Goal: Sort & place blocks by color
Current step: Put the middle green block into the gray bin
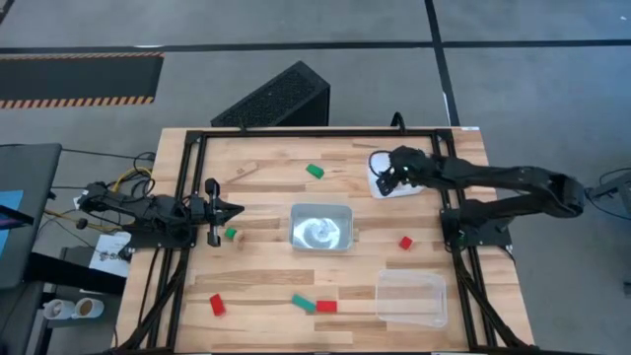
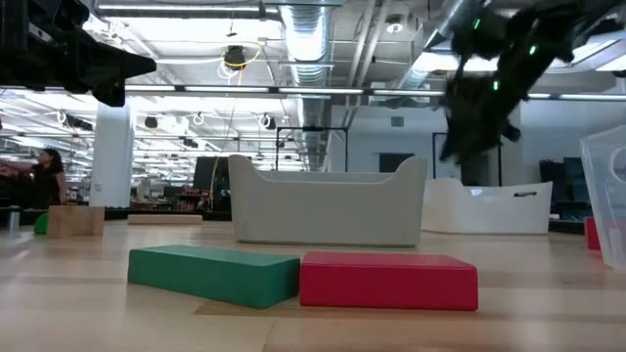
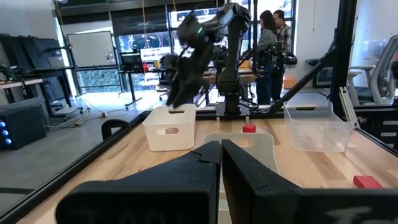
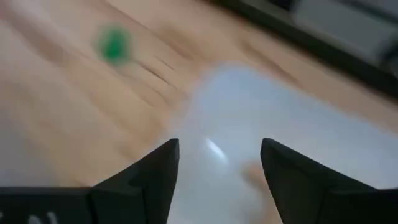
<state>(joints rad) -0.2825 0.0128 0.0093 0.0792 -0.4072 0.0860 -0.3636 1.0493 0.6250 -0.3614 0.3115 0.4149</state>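
Small blocks lie scattered on the wooden table: green ones (image 1: 315, 171) (image 1: 231, 234) (image 1: 303, 303), red ones (image 1: 405, 242) (image 1: 217, 305) (image 1: 326, 306) and plain wood ones (image 1: 245, 171). My right gripper (image 4: 219, 163) hangs open above the white tray (image 1: 386, 183) at the far right, slanting down, with nothing between its fingers. A pale brownish blur (image 4: 254, 174) shows inside that tray. My left gripper (image 1: 235, 209) waits shut and level at the table's left, above the table near a green block.
A silvery tray (image 1: 320, 227) stands mid-table and a clear tray (image 1: 410, 296) near the front right. A black frame (image 1: 187, 197) borders the table. Close to the low camera lie a green block (image 2: 215, 274) and a red block (image 2: 389, 281). People stand in the room behind.
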